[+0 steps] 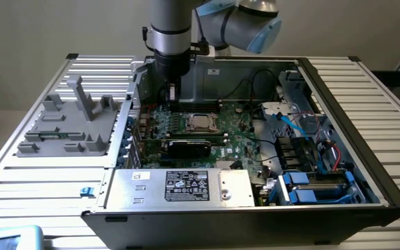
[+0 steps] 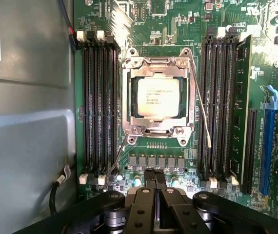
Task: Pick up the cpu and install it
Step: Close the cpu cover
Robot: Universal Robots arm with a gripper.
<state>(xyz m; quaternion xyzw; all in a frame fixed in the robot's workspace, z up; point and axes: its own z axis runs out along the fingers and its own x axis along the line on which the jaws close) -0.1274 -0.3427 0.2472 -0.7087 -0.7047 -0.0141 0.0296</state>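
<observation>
Silver cpu (image 2: 158, 97) seated in metal socket frame (image 2: 128, 97), memory slots (image 2: 100, 105) flanking it, claw (image 2: 156, 175) closed and empty nearby

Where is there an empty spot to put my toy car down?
The ribbed table is bare on the exterior view's right of the computer case, and also between the grey holder and the blue clip. Inside the case it is crowded: cpu, graphics card, cables and power supply.
</observation>
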